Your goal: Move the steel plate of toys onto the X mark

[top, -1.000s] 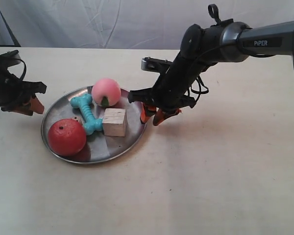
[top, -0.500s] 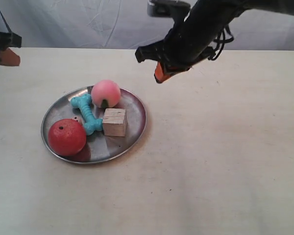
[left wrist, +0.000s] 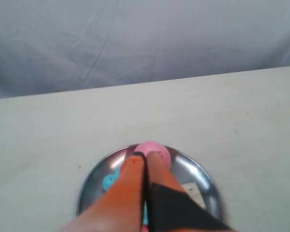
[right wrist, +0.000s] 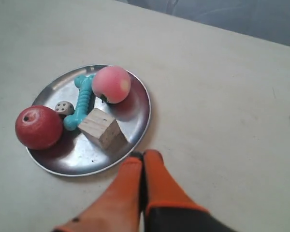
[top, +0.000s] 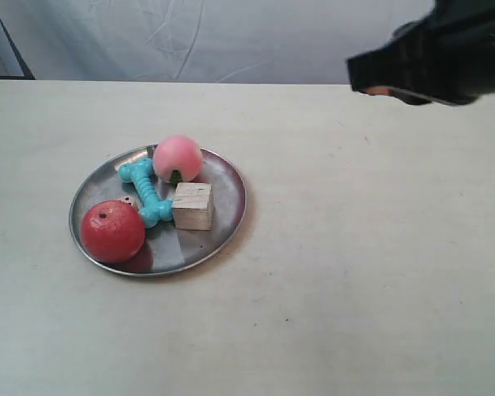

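Observation:
The steel plate (top: 223,227) lies on the pale table, left of centre. It carries the red apple (top: 113,231), pink peach (top: 178,157), turquoise bone (top: 146,191), wooden cube (top: 193,205) and beige die (top: 129,200). In the right wrist view my right gripper (right wrist: 144,155) is shut and empty, raised just outside the plate's (right wrist: 82,154) rim near the cube (right wrist: 100,128). My left gripper (left wrist: 146,155) is shut and empty, high above the plate (left wrist: 203,174) and in front of the peach (left wrist: 159,149). I cannot make out the X mark.
The arm at the exterior view's right (top: 445,62) is a blurred dark mass at the upper right, well above the table. A grey cloth backdrop (top: 231,37) hangs behind the table's far edge. Bare tabletop (top: 371,247) stretches to the plate's right.
The arm at the exterior view's right has lifted from the plate's rim and pulled away to the upper right. The other arm has left the exterior view. Plate and toys have not moved.

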Robot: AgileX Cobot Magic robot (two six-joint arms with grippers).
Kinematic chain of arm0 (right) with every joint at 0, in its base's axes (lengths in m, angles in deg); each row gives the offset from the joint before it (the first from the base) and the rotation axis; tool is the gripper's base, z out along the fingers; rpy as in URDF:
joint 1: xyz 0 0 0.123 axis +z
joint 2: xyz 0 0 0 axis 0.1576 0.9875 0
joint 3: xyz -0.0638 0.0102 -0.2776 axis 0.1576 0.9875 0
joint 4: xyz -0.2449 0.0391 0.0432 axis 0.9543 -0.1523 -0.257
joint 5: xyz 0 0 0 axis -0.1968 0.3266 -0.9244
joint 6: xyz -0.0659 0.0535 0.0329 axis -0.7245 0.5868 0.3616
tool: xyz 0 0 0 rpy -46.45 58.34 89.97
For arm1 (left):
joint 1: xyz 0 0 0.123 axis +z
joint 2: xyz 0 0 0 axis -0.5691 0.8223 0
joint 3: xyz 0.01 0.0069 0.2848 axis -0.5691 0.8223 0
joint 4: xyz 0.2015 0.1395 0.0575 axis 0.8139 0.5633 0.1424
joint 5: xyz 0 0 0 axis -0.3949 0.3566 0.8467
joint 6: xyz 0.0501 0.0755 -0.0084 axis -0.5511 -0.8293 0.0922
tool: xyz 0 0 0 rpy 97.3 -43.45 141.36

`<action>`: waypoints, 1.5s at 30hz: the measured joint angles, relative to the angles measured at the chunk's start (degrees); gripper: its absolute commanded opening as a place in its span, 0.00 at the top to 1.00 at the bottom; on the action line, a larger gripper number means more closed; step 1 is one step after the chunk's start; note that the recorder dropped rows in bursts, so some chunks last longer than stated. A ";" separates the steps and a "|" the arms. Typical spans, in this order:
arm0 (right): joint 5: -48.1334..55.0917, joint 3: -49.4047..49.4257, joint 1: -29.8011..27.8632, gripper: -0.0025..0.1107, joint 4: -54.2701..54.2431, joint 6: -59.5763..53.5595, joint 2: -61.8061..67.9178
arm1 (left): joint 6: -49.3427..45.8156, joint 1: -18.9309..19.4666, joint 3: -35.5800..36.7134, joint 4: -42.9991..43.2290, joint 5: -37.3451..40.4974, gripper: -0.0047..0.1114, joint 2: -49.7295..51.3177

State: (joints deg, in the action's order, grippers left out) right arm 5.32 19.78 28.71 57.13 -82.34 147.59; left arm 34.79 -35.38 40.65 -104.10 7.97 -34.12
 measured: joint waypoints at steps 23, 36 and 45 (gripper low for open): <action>-6.73 18.27 0.00 0.98 -0.48 -7.92 -39.56 | 1.28 -5.12 12.56 -3.28 -1.96 0.96 -37.68; -27.54 34.41 0.00 0.98 -1.25 -8.15 -37.64 | 1.08 -5.12 19.13 12.02 -13.09 0.96 -40.85; -21.04 35.19 0.00 0.98 -3.93 -8.26 -37.40 | 0.98 -6.82 28.54 23.80 -18.63 0.96 -40.85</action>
State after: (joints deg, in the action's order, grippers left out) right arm -15.72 54.97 28.71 53.20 -90.60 110.19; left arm 35.77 -42.21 69.19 -80.30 -10.66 -74.97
